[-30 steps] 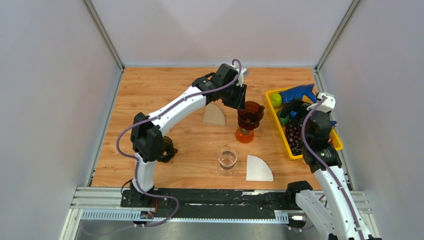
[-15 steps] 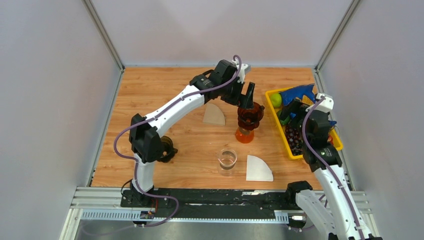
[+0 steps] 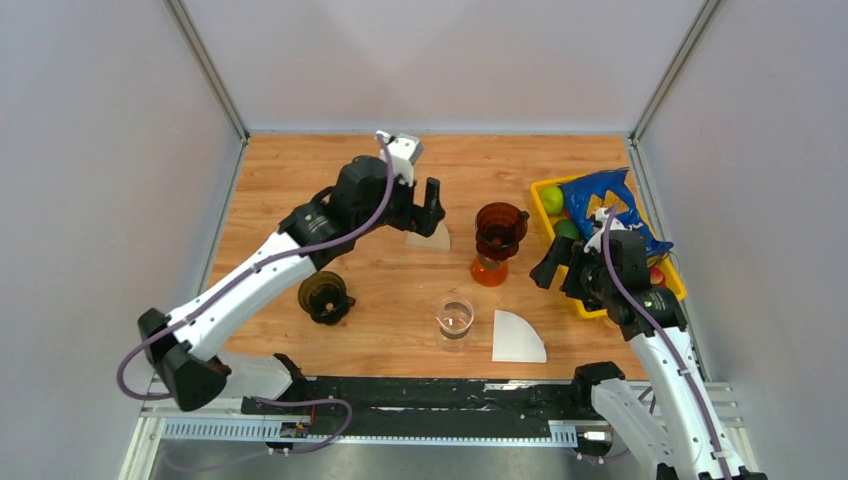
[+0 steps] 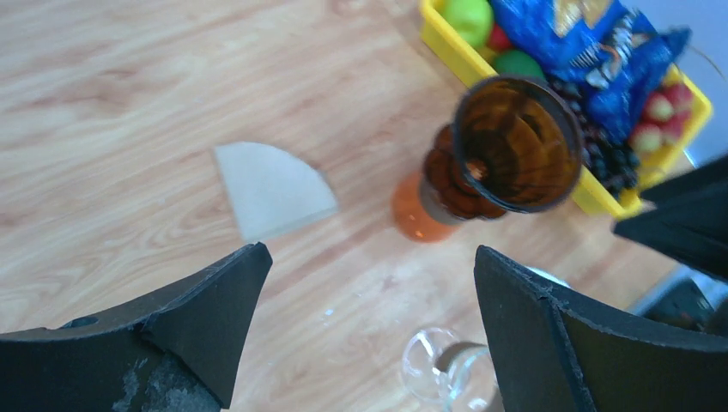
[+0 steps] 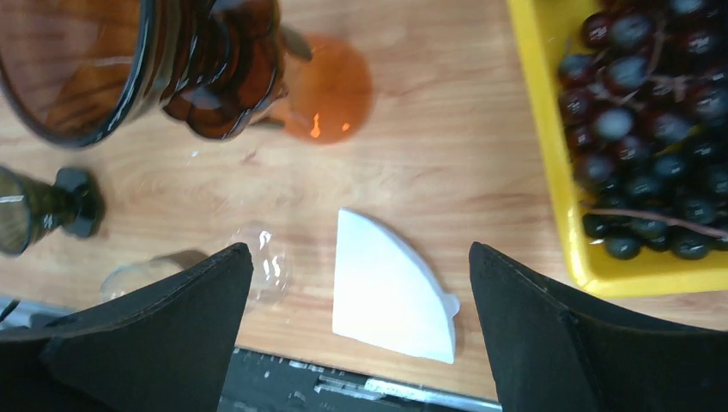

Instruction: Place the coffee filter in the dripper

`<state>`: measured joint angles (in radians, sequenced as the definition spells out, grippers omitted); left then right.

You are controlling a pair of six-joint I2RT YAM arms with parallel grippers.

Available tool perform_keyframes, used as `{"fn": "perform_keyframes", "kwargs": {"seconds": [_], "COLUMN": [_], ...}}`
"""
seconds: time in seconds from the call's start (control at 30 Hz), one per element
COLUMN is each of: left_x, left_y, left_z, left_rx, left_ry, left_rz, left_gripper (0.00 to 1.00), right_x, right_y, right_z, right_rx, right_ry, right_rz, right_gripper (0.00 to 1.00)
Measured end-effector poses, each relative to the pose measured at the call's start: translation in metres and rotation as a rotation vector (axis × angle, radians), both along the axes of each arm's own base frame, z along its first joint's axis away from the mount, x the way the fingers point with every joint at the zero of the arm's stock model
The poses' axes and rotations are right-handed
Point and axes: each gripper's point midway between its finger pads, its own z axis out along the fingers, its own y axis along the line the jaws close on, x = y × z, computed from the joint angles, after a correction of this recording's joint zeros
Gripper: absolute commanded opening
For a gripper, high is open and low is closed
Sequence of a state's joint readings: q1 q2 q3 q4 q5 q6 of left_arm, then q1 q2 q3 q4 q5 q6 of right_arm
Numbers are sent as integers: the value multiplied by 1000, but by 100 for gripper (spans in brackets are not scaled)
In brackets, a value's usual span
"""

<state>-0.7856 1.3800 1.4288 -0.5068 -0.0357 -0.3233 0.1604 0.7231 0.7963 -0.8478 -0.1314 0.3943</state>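
The amber dripper (image 3: 500, 228) stands empty on its orange base (image 3: 490, 270) at mid-table, and I look down into it in the left wrist view (image 4: 515, 142). A beige coffee filter (image 3: 428, 237) lies flat to its left, also under the left wrist camera (image 4: 270, 189). A white coffee filter (image 3: 518, 337) lies flat near the front edge. My left gripper (image 3: 425, 205) hovers open over the beige filter, holding nothing (image 4: 369, 253). My right gripper (image 3: 556, 262) is open and empty above the white filter (image 5: 391, 296), right of the dripper (image 5: 129, 60).
A clear glass (image 3: 454, 320) stands just left of the white filter. A small dark cup-like piece (image 3: 325, 297) sits at the left. A yellow tray (image 3: 543, 205) with grapes (image 5: 652, 129), limes and a blue bag (image 3: 600, 195) lines the right edge.
My left gripper opened at the dripper, then drew back left to above the beige filter. My right arm swung from over the tray toward mid-table, uncovering the blue bag.
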Motion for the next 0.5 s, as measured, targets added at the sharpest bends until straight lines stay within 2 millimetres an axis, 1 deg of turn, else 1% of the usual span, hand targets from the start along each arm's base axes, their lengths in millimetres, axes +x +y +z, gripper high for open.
{"fn": "perform_keyframes", "kwargs": {"seconds": [0.07,0.1,0.17,0.23,0.37,0.43,0.5], "left_x": [-3,-4,-7,-9,-14,-19,-23], "left_y": [26,38,61,84,116,128,135], "left_z": [0,-5,-22,-46,-83,-93,-93], "left_rx": [0,7,34,72,125,136,135], "left_ry": [-48,-62,-61,-39,8,21,19], "left_rz": [83,127,203,283,399,435,454], "left_gripper": [100,100,100,100,100,100,100], "right_x": [-6,-9,-19,-29,-48,-54,-53], "right_y": [7,11,18,24,46,56,60], "right_z": [-2,-6,-22,-40,-64,-71,-81], "right_rx": [31,47,65,64,36,12,-25], "right_ry": [14,22,67,122,206,230,254], "right_rz": [36,55,86,114,192,212,192], "right_gripper": [100,99,100,100,100,100,99]}}
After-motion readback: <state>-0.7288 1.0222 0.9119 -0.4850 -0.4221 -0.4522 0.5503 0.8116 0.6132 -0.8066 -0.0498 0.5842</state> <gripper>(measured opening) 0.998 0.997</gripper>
